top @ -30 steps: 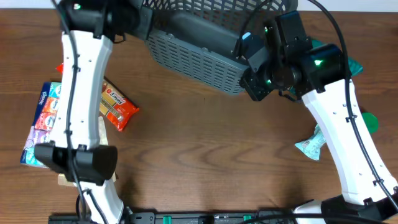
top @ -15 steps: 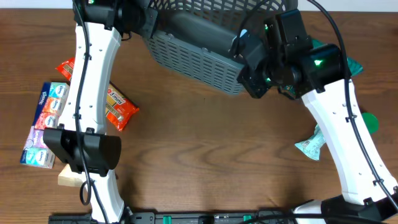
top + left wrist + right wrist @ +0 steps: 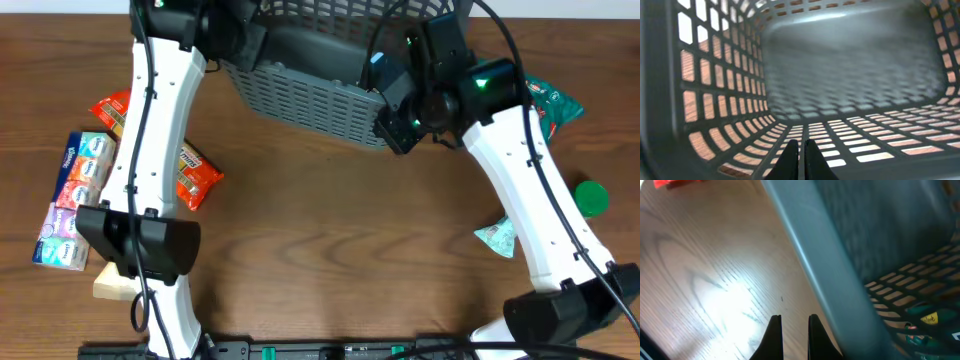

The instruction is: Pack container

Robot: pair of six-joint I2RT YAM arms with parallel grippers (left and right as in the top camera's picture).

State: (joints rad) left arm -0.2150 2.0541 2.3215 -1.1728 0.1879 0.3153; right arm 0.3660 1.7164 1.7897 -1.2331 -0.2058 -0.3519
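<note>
Two pincers to account for. Found the large grey basket [image 3: 310, 95] at the far edge of the wooden surface [image 3: 330, 240], tilted, with its slotted near wall turned up toward the overhead camera and an arm at either end. Looked from the left wrist straight into the lattice interior; saw the left pincer [image 3: 800, 147] with dark fingers drawn almost together, only a sliver between, and could not tell whether any plastic was pinched there. Saw the right pincer [image 3: 794, 327] just beside the basket's smooth rim, fingers narrowly parted over bare wood, holding nothing. Counted loose goods well apart from the basket. On the left arm's side: an orange-red snack packet and a stack of tissue packs [image 3: 72, 200]. On the right arm's side: a teal packet [image 3: 545, 100], a pale green pouch [image 3: 497, 237] and a round green cap [image 3: 590, 197].
</note>
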